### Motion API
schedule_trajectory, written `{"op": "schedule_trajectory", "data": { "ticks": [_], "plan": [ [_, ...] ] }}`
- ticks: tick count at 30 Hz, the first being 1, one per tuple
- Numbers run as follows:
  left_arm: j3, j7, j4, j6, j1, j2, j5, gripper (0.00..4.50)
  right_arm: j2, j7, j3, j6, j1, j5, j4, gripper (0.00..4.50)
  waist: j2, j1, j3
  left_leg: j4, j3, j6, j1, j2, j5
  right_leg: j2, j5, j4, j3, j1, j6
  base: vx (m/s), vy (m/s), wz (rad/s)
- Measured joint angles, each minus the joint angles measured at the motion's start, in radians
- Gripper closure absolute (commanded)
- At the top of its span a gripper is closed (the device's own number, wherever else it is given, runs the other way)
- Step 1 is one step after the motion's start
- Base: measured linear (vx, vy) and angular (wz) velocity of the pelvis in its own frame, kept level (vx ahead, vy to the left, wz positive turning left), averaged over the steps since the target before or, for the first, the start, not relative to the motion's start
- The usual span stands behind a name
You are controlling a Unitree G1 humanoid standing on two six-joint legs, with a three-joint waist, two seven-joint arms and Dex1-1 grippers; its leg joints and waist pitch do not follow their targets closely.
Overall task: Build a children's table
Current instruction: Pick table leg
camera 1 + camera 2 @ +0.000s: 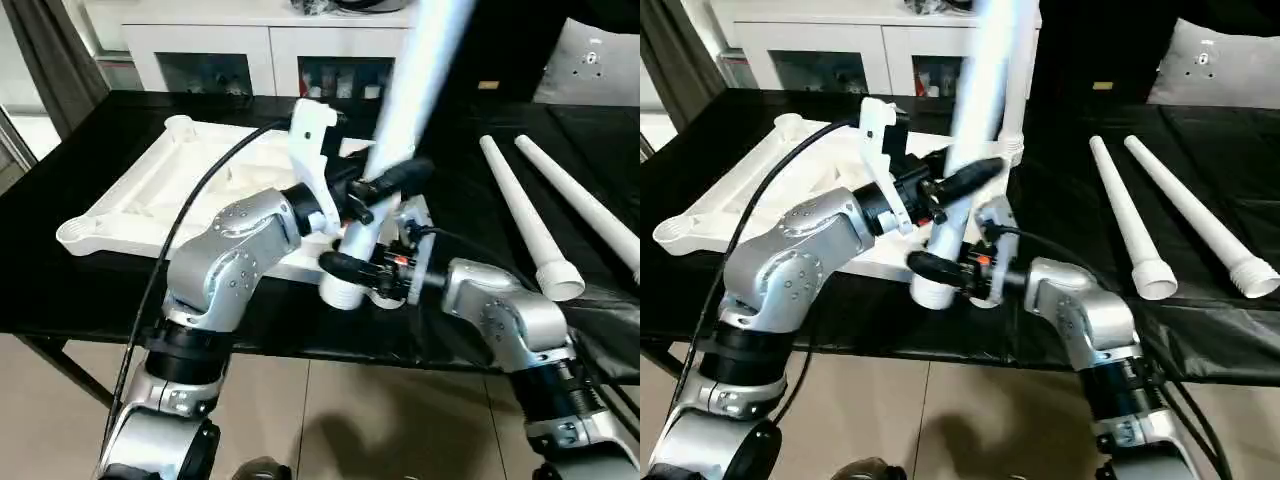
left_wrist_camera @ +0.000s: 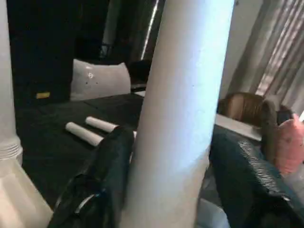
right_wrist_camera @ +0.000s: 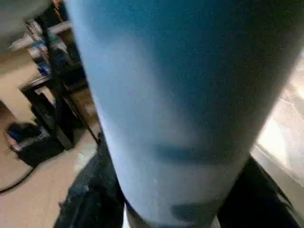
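**Seating the leg in the near corner socket**

Silver forearms fill the foreground, and between them I hold one white leg [image 1: 395,130] nearly upright, its thin end leaning up and away to my right. My left tool [image 1: 385,185] is clamped around the shaft partway up; the left wrist view shows a black finger on each side of the white tube. My right tool [image 1: 350,268] grips the same leg low down, just above its wide threaded end [image 1: 342,292], with dark fingers on both flanks in the right wrist view.

That wide end hangs at the near edge of the table top [image 1: 190,180], which lies upside down on the black tabletop [image 1: 80,280] with its ribs facing up. The socket I want sits behind my tools, so I cannot tell how well the leg lines up with it.

To do this well, I judge I should first bring the leg straight over the socket, correcting the lean with my left tool while the right steers the base. Only then press down or twist, gently, so the threads do not cross and the top does not slide.

Two more legs [image 1: 525,215] lie side by side on my right, well apart from the work.
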Motion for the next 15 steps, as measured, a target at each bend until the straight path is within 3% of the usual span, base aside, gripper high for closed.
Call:
{"op": "schedule_trajectory", "data": {
  "ticks": [5,12,14,15],
  "plan": [
    [0.041,-0.006,-0.045,0.047,0.022,-0.008,-0.069,1.07,0.015,-0.028,-0.012,-0.032,0.0,-0.005,0.001,2.55,0.0,-0.002,0.0,0.0,0.0,-0.001,0.0,0.0,0.0,0.0,0.0,0.001,0.0,0.0,0.0,0.0,0.0,0.0],
    [0.091,-0.027,-0.055,0.047,0.023,-0.084,-0.189,1.07,0.028,-0.151,-0.114,-0.017,0.009,0.003,0.02,2.57,0.0,0.0,0.0,0.0,0.0,-0.001,0.0,-0.001,0.0,-0.001,0.0,0.0,0.001,0.001,0.0,0.0,0.0,0.0],
    [0.101,-0.035,-0.033,0.026,0.022,-0.061,-0.182,1.07,0.015,-0.152,-0.118,-0.006,0.035,0.01,-0.023,2.59,0.001,-0.005,-0.001,0.0,0.0,-0.001,0.001,-0.001,0.0,0.0,0.0,0.0,0.001,0.0,0.0,0.0,0.0,0.0],
    [0.097,-0.048,-0.004,-0.001,0.022,-0.004,-0.135,1.07,0.004,-0.153,-0.128,-0.007,0.065,0.014,-0.064,2.59,0.001,-0.008,-0.001,-0.001,0.0,-0.001,0.002,0.0,0.0,0.001,0.0,0.001,0.0,0.0,0.0,0.0,0.0,0.0]
  ]
}}
